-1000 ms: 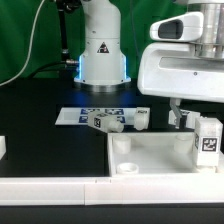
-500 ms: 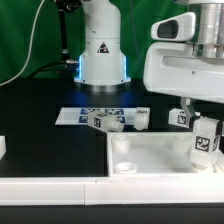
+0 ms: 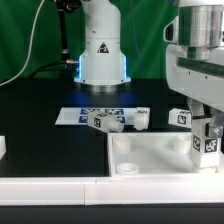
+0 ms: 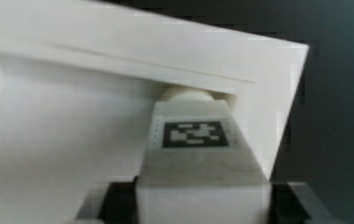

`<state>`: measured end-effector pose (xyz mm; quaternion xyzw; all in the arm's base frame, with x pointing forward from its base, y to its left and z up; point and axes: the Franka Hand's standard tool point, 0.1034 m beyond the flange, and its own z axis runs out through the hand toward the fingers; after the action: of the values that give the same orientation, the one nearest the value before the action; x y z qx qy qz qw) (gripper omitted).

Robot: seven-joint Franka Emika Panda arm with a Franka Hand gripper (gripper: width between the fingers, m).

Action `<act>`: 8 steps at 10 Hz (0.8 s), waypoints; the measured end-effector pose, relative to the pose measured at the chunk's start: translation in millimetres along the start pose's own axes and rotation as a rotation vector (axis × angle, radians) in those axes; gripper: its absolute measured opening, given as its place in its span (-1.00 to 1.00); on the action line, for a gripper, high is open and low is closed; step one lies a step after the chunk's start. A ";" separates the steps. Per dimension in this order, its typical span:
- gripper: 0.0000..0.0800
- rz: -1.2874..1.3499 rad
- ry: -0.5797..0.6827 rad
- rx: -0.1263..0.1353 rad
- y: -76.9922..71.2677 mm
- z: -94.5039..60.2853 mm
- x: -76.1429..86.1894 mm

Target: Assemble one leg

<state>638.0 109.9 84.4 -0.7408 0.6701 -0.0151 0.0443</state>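
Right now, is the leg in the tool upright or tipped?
Upright: the leg hangs vertically from the tool above the panel, narrow end down in the wrist view.

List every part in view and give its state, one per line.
gripper: shut on the held leg.
held leg: upright between the fingers, narrow end at the panel's corner.
white panel: flat on the table.
loose legs: lying by the marker board.
leg behind the panel: resting on the table, free.

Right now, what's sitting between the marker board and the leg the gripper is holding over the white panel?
In the exterior view, loose legs: one beside the marker board, another nearer the held leg. The gripper clamps that one.
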 end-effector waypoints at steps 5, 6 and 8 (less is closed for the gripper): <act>0.29 -0.010 -0.030 -0.003 1.3 -1.6 -4.2; 0.52 -0.219 -0.024 -0.005 -2.0 -3.4 -5.6; 0.60 -0.418 -0.036 -0.028 2.4 -0.6 -8.7</act>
<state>634.7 118.3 85.1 -0.8644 0.5011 -0.0014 0.0419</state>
